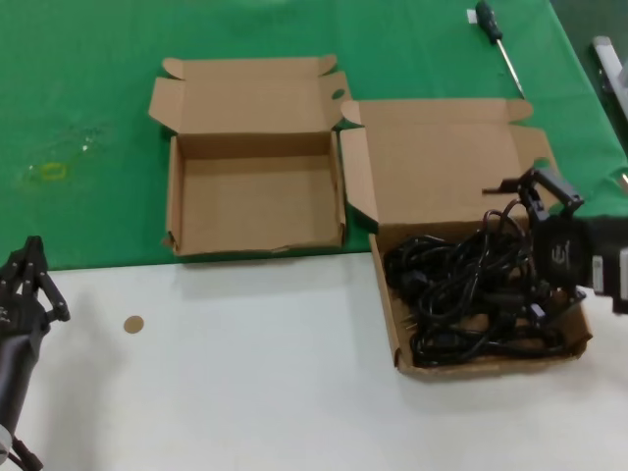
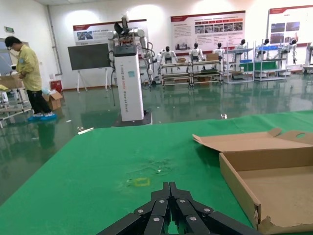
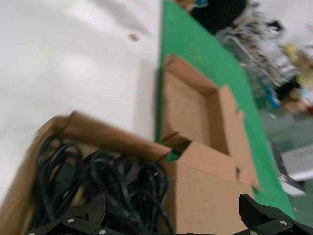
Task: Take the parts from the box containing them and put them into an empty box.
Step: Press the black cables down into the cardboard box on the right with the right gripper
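Note:
The box with the parts (image 1: 392, 304) stands at the right, across the edge of the green cloth, and holds a tangle of black cables (image 1: 461, 289). The cables also show in the right wrist view (image 3: 112, 181). The empty box (image 1: 255, 201) stands open to its left on the green cloth, and it also shows in the right wrist view (image 3: 188, 110) and the left wrist view (image 2: 274, 183). My right gripper (image 1: 530, 191) is open and empty, just above the far right part of the cable pile, its fingers (image 3: 95, 210) spread wide. My left gripper (image 1: 34, 260) is shut and empty at the near left.
A screwdriver (image 1: 496, 34) lies on the green cloth at the far right, with a silver object (image 1: 608, 59) at the right edge. A small round tan disc (image 1: 133, 323) lies on the white table surface. A yellow mark (image 1: 49, 172) is on the cloth at the left.

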Tool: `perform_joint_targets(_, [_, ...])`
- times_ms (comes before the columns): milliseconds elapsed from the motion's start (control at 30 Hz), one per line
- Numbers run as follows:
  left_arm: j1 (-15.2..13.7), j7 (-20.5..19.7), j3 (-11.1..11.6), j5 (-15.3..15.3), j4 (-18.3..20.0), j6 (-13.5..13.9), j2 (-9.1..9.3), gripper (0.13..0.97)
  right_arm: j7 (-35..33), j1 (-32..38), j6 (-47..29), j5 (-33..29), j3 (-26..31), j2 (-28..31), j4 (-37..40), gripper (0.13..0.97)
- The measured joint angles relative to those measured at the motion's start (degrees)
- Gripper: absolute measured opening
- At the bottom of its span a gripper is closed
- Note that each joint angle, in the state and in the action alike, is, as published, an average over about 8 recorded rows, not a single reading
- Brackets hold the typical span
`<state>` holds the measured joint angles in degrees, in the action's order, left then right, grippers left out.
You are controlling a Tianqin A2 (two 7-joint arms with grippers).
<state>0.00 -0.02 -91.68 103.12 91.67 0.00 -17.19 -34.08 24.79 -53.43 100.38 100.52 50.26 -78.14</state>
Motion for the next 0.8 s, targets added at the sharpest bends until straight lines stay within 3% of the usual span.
perform_joint_targets(500, [0.00, -0.02, 0.00, -0.02, 0.00, 0.00, 0.00, 0.152, -12.19, 9.41, -4.28, -6.01, 5.90, -1.51, 7.90, 0.961])
perform_joint_targets(800, [0.00, -0.01, 0.00, -0.02, 0.00, 0.00, 0.00, 0.152, -15.06, 11.25, -4.40, -6.73, 7.14, -3.32, 10.40, 0.949])
